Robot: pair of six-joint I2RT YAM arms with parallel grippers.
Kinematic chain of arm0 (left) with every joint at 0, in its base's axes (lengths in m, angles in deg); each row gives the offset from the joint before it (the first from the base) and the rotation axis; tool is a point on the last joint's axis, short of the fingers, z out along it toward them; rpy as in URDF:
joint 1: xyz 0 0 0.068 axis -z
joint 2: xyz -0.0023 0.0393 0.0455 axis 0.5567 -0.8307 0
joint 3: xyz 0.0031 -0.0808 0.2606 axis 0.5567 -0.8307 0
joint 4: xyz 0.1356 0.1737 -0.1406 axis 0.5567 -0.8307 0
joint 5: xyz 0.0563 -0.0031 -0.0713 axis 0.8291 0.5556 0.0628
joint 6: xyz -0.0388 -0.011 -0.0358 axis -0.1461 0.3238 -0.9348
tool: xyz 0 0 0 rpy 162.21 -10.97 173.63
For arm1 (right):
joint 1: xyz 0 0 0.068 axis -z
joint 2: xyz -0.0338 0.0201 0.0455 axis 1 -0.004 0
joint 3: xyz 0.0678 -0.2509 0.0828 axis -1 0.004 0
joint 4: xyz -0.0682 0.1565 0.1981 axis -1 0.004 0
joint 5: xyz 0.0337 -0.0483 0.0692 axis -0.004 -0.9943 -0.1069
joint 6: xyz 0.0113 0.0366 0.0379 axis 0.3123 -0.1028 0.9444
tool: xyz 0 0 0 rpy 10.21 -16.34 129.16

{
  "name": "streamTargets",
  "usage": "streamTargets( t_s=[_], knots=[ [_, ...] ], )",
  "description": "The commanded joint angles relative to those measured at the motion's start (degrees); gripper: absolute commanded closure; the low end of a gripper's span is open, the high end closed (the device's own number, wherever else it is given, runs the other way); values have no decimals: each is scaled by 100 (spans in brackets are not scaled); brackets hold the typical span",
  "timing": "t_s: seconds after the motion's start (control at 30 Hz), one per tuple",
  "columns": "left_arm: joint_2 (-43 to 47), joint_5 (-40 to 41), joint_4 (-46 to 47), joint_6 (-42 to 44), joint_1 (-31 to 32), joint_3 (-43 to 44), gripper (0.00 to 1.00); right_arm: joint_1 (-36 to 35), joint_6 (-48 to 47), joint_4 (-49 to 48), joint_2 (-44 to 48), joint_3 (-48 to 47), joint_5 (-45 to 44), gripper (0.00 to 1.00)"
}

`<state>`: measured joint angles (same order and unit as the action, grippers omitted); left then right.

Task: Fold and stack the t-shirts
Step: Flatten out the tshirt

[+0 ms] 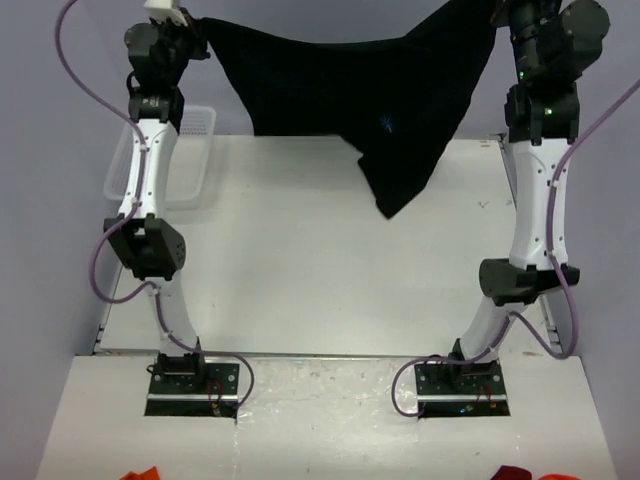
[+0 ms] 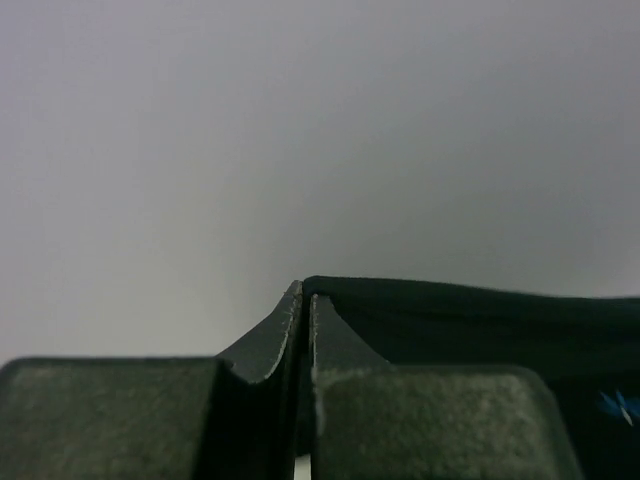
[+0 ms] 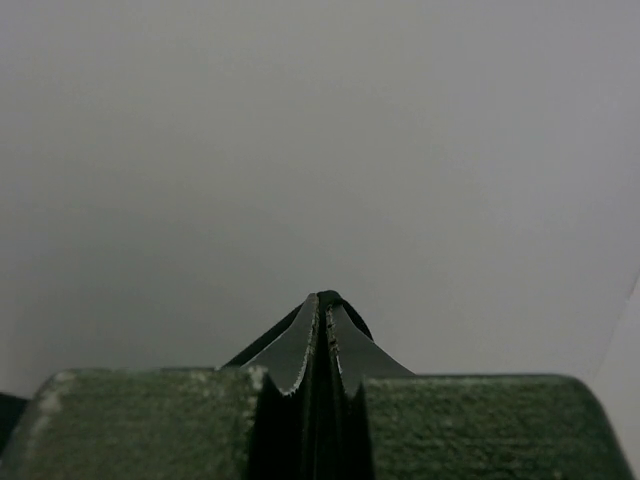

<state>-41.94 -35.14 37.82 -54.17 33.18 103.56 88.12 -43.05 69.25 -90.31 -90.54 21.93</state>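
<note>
A black t-shirt hangs stretched in the air between both arms, high above the far part of the table, its lowest corner dangling at the centre right. My left gripper is shut on its upper left edge. In the left wrist view the jaws are pressed together with black t-shirt cloth running off to the right. My right gripper is shut on the t-shirt's upper right corner. In the right wrist view a thin fold of black cloth peeks out between that closed gripper.
A white mesh basket stands at the table's far left, behind the left arm. The white table lies beneath the hanging cloth. Orange and red items show at the bottom edge, near the arm bases.
</note>
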Motion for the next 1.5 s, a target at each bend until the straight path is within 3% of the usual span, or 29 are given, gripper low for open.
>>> streamTargets(
  t_s=[0.0, 0.2, 0.43, 0.63, 0.83, 1.27, 1.47],
  knots=[
    [1560, -233, 603, -150, 82, -419, 100, -379, -252, -512, 1260, 150, 52, 100],
    [2722, -321, 164, -97, 328, -728, 100, -1468, -1114, -503, 2684, 1118, -475, 100],
    [4006, -391, 172, -220, 486, -1405, 100, -2523, -1703, -152, 3406, 847, -888, 100],
    [4272, -444, 119, -326, 495, -1380, 100, -2770, -1686, -89, 3521, 618, -889, 100],
    [3113, -391, -20, -343, 495, -440, 100, -2718, -2231, -748, 2750, 697, -1118, 100],
    [302, -198, 672, -35, 372, 466, 100, -505, -193, -1820, 807, 214, 68, 100],
    [-517, -286, 963, -238, 276, 994, 100, -29, 221, -1891, 392, 90, 280, 100]
  ],
)
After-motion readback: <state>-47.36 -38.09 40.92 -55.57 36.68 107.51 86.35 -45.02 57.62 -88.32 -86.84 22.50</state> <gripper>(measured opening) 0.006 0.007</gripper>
